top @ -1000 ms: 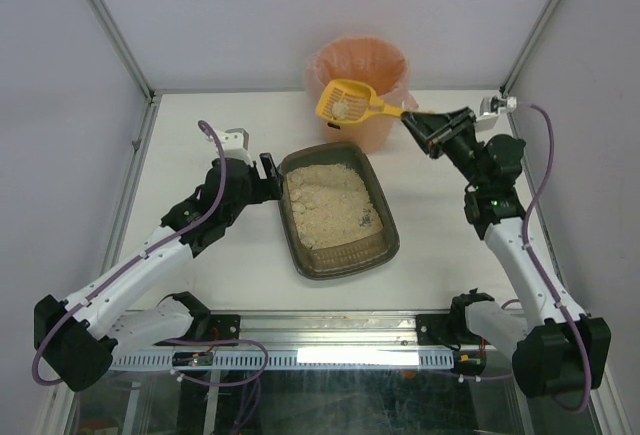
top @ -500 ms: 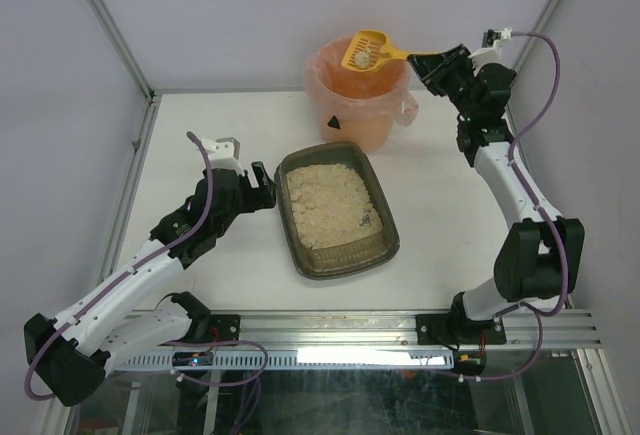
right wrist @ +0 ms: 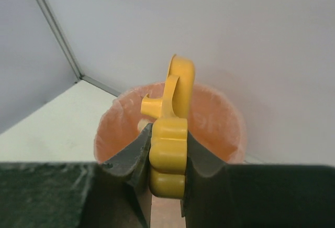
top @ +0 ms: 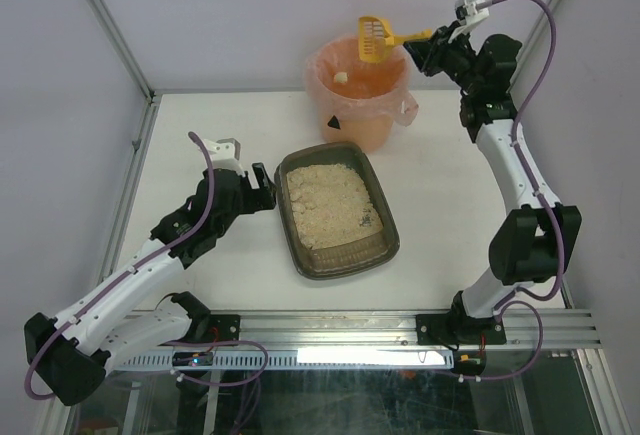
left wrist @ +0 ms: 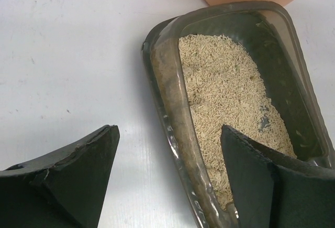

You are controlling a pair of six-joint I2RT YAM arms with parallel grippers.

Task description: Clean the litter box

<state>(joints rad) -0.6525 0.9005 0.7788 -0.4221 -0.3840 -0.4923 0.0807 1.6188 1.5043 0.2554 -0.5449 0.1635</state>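
Litter box: the shallow dark grey-brown rectangular litter box point(top: 291, 231) of beige granules sits mid-worktop point(top: 200, 135), just in front of the round orange-pink bag-lined bucket point(top: 365, 123).
Right pincer: the right pincer point(top: 420, 43) is clamped on the handle of the small yellow slotted scoop point(top: 372, 37), which is held on edge above the bucket's far rim.
Left pincer: the left pincer point(top: 262, 183) hovers well above the worktop by the box's left wall with its jaws apart and nothing gripped; in the wrist view the rim runs between them.
Bucket contents: 1 pale clump point(top: 341, 78) lies inside.
Risk 1, stray grains: the scoop hangs near the rim, not over the middle, so a shake could throw leftover grains behind the bucket.
Risk 2, tipped bucket: a low return path could catch the loose bag edge or the rim and topple the bucket towards the box.
Risk 3, sliding box: with nothing holding it, the box could skid or tilt at the next dig and spill litter on the worktop.
Risk 4, twisting handle: only 2 narrow pads hold the scoop, so it could rotate under load.
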